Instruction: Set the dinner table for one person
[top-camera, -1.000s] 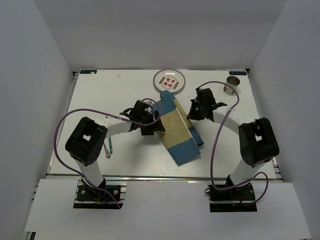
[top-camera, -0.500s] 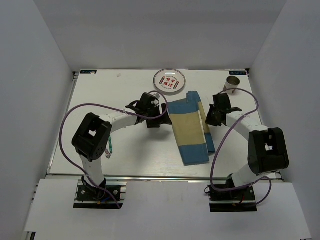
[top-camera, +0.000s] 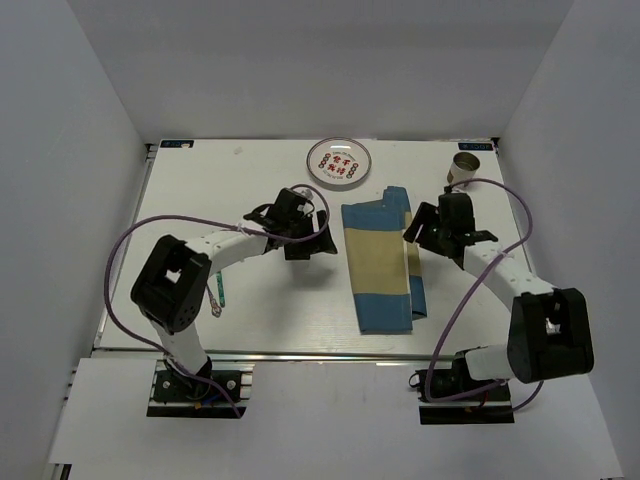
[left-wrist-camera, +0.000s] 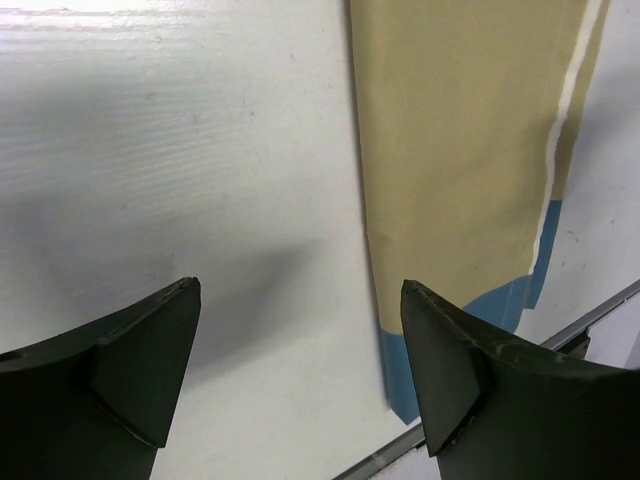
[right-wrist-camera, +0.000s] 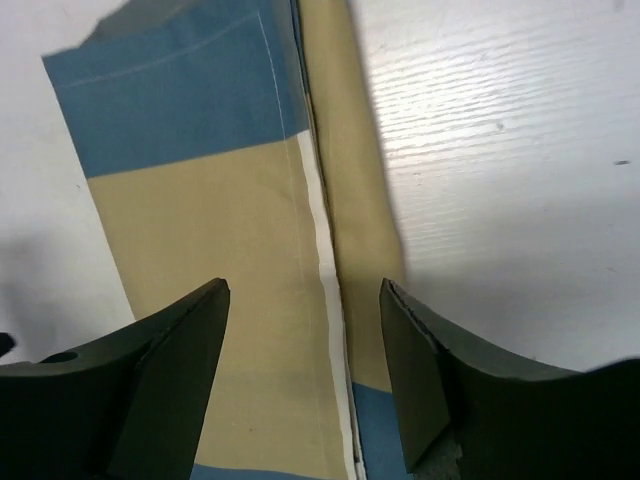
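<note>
Fingers spread wide on our left gripper (left-wrist-camera: 298, 300), nothing between them, poised over bare dinner table (left-wrist-camera: 180, 150) just left of the folded placemat (left-wrist-camera: 460, 150). Our right gripper (right-wrist-camera: 303, 290) gapes empty too, above the placemat's right fold. Mid-frame, the white table carries a plate (top-camera: 340, 162) and a cup (top-camera: 463, 170) along its top edge

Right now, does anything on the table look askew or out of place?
The placemat lies folded over lengthwise, a second layer peeking out along its right edge, and sits slightly askew. The plate and cup stand apart at the far edge, off it.
</note>
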